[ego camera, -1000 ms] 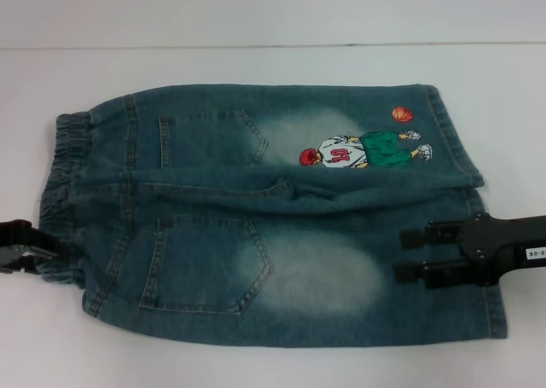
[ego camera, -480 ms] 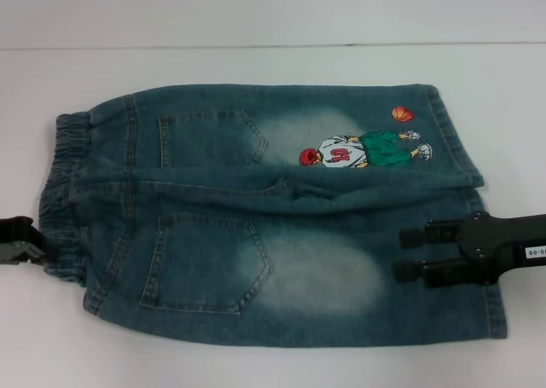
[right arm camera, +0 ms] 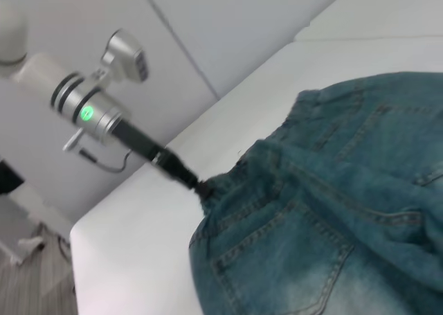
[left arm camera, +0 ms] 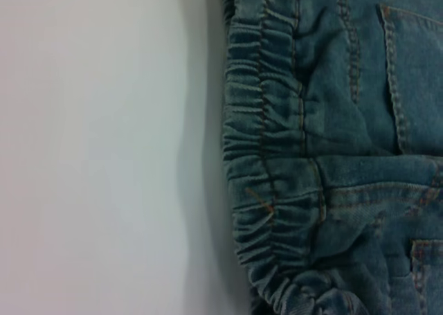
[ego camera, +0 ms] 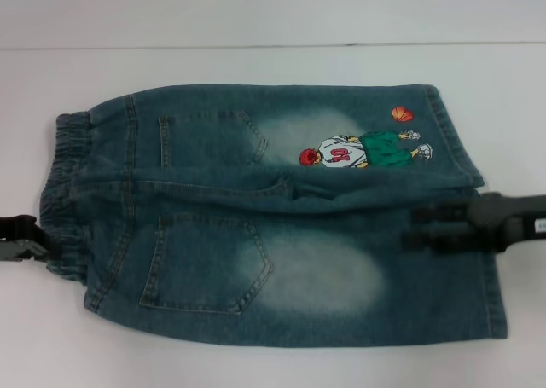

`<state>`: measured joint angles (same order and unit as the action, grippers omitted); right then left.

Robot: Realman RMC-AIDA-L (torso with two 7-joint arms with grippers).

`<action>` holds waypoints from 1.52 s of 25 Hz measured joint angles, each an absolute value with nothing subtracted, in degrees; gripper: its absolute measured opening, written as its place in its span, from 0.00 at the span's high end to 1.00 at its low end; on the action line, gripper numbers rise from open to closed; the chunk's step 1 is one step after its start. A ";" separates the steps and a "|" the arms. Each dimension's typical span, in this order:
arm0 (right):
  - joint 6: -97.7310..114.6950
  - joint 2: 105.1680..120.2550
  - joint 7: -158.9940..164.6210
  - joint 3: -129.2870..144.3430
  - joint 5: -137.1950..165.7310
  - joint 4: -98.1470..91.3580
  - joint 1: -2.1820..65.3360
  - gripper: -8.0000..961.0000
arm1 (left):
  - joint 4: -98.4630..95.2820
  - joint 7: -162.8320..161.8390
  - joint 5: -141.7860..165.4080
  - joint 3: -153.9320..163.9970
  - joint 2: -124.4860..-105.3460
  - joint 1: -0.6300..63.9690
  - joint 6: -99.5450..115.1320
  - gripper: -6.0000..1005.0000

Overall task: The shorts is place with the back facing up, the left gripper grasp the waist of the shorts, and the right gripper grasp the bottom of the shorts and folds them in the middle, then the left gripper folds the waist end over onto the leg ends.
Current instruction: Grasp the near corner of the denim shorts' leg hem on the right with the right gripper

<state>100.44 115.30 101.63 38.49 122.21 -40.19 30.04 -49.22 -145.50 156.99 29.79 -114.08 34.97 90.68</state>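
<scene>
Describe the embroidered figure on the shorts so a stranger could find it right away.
On the white table lie denim shorts. Near the far leg's hem is the embroidered figure: a basketball player with red hair, white jersey, green shorts, and an orange ball beside him, the denim's only colourful patch.

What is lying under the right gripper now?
Under the right gripper lies the leg end of the shorts, on the white table. The denim directly below it is hidden.
</scene>
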 joint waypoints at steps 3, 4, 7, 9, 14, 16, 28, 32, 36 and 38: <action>100.53 114.52 109.04 38.27 122.75 -42.95 30.60 0.23 | -49.42 -144.62 156.28 29.91 -114.11 35.27 90.68 0.94; 100.58 114.27 111.89 38.31 123.40 -44.17 30.75 0.23 | -49.47 -144.54 156.20 29.91 -114.11 35.28 90.68 0.94; 101.39 113.73 118.04 38.33 126.33 -47.76 31.23 0.24 | -50.24 -143.91 155.57 29.95 -114.11 35.35 90.76 0.94; 103.42 113.48 120.28 38.21 129.28 -50.54 31.77 0.24 | -50.67 -143.88 155.48 29.87 -114.10 35.48 90.82 0.94; 108.57 113.17 120.18 38.36 139.87 -53.35 33.65 0.24 | -50.81 -143.87 154.59 29.54 -113.94 35.80 90.80 0.94; 109.22 113.19 119.82 38.58 144.45 -53.41 34.33 0.24 | -50.82 -143.87 154.12 29.52 -113.84 35.83 90.73 0.94; 111.16 113.70 117.27 41.47 156.72 -52.61 35.28 0.25 | -50.78 -143.87 153.94 29.86 -113.97 36.15 89.83 0.94; 109.72 113.90 117.87 42.64 158.00 -52.07 35.77 0.25 | -50.60 -143.87 153.94 29.95 -114.04 36.41 89.82 0.93; 108.50 114.17 118.34 43.12 159.61 -50.64 36.83 0.26 | -50.60 -143.87 153.94 30.00 -113.98 36.52 89.93 0.93; 107.78 114.28 118.42 43.42 160.74 -49.98 37.34 0.26 | -50.59 -143.87 153.95 30.00 -113.98 36.57 89.91 0.93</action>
